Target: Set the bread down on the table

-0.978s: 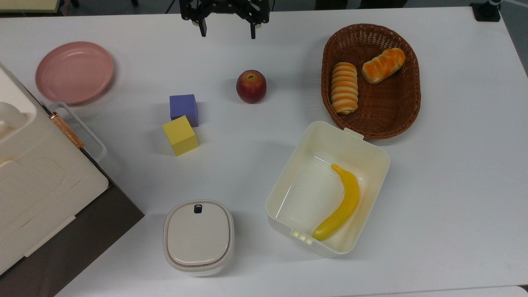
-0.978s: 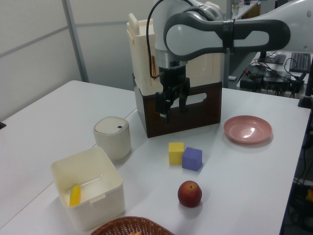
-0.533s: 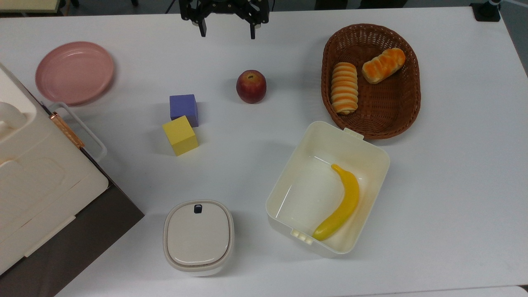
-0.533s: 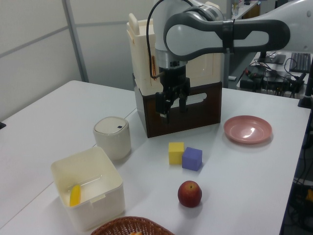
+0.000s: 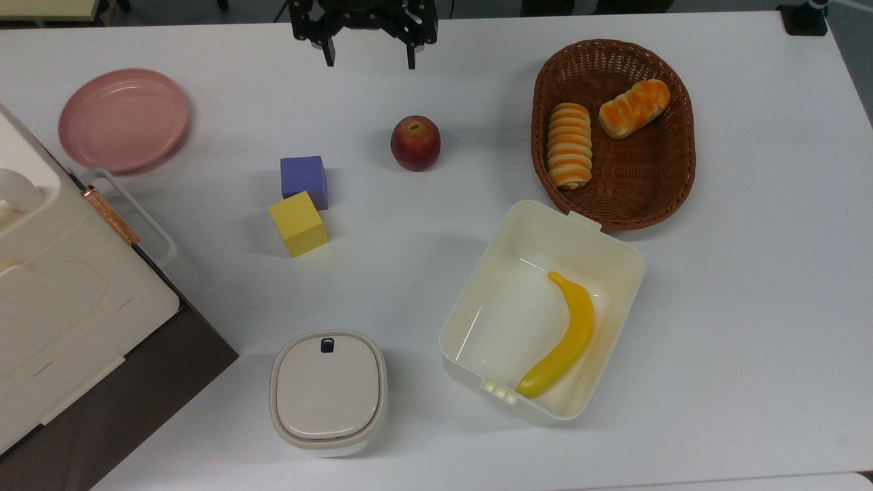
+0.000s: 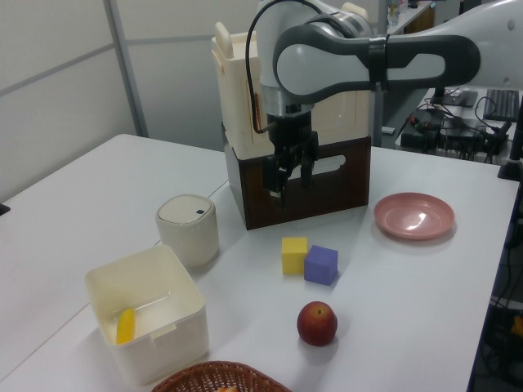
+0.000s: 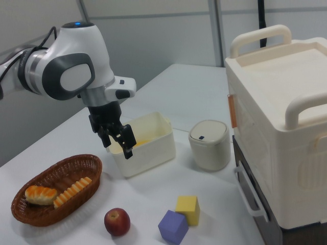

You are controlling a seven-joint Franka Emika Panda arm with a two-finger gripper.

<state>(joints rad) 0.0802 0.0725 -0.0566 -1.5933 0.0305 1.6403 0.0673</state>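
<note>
Hovering at the top view's upper edge, the gripper (image 5: 368,54) has its fingers spread apart with nothing between them, and it has slid slightly toward the top view's left since a second ago. Everything else stays put. The bread (image 5: 634,108) lies in the wicker basket (image 5: 672,184), just beside the striped roll (image 5: 569,144), well apart from the gripper. On the white surface (image 5: 750,307) sit the apple (image 5: 415,142), the purple cube (image 5: 304,181) touching the yellow cube (image 5: 298,224), the pink plate (image 5: 123,120), and the cream bin (image 5: 614,249) holding a banana (image 5: 563,337).
</note>
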